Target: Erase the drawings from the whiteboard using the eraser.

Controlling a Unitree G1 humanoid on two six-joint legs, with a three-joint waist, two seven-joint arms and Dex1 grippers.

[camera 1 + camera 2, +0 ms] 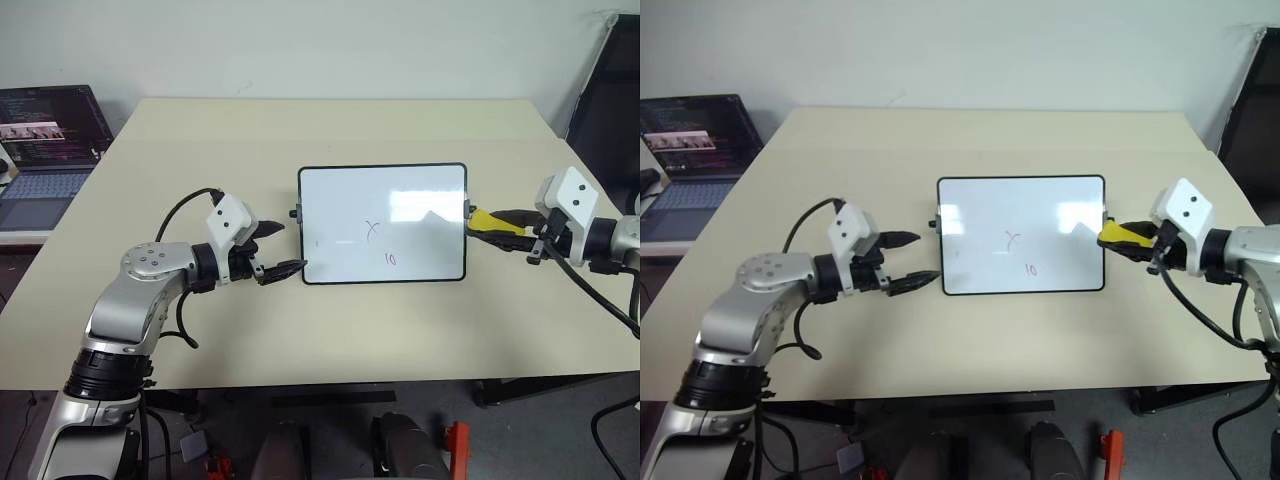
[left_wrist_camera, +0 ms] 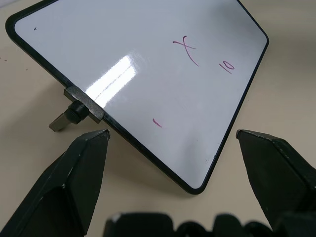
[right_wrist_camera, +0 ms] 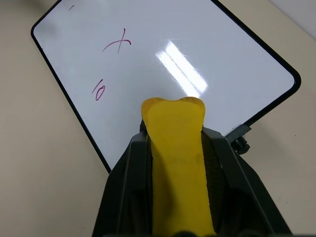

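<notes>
The whiteboard (image 1: 382, 222) lies flat in the middle of the table, dark-framed. On it are the drawings: an x mark (image 1: 372, 231), a reddish "10" (image 1: 390, 259) and a short dash (image 2: 157, 122) near its left side. My left gripper (image 1: 283, 249) is open at the board's left edge, its fingers level with the lower left corner. My right gripper (image 1: 1118, 237) is shut on the yellow eraser (image 3: 177, 148), whose tip hangs over the board's right edge, near the side knob (image 3: 240, 142).
A laptop (image 1: 45, 155) stands open at the table's far left edge. A dark flat panel is beyond the right corner. The table (image 1: 340, 330) has bare surface in front of and behind the board.
</notes>
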